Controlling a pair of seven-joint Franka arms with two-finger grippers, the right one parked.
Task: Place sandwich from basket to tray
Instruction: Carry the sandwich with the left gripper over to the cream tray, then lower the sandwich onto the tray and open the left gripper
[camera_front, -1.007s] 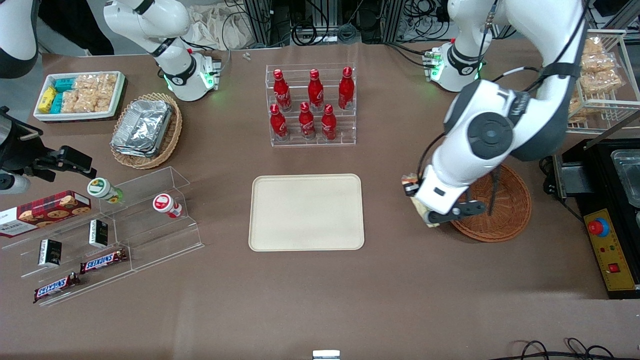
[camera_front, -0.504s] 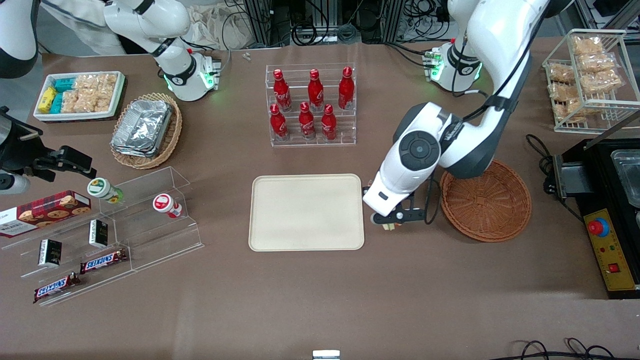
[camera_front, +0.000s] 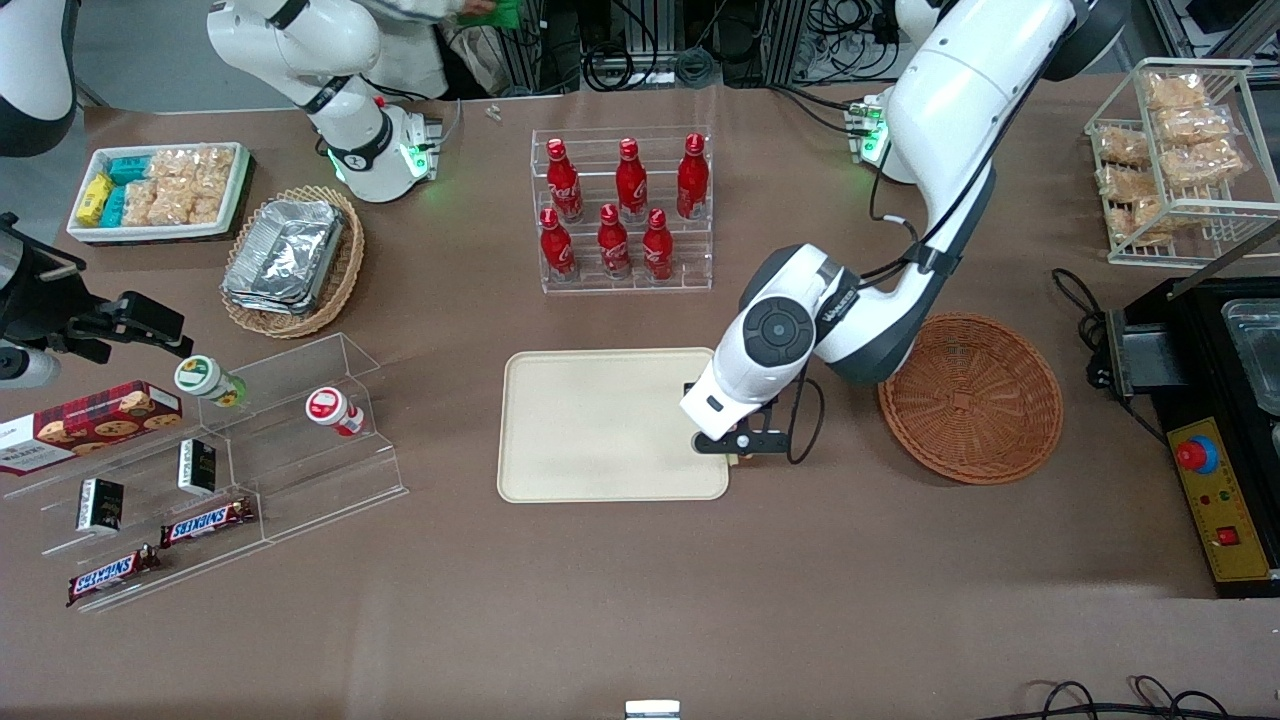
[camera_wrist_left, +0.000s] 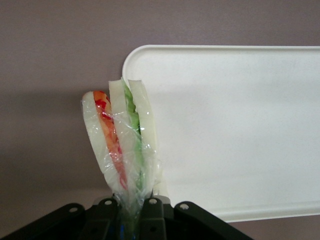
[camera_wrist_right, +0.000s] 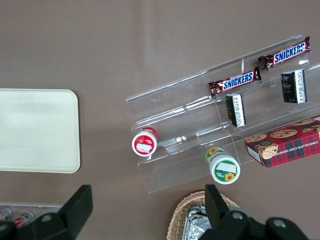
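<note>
While your gripper (camera_wrist_left: 131, 212) pinches the sandwich (camera_wrist_left: 121, 145) tight, it hangs over the tray (camera_front: 600, 420) edge nearest the basket (camera_front: 970, 397).

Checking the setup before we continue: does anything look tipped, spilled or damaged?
Nothing stands out. The gripper holds the clear-wrapped triangular sandwich intact over the cream rectangular tray's edge; the round reddish-brown wicker basket sits upright.

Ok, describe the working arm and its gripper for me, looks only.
The left arm has glossy white shells with dark grey joint sections and a round dark grey cap at the wrist. A black cable runs along it, and its base glows green. The gripper is black, with angular black finger mounts at the sandwich, near the tray.
</note>
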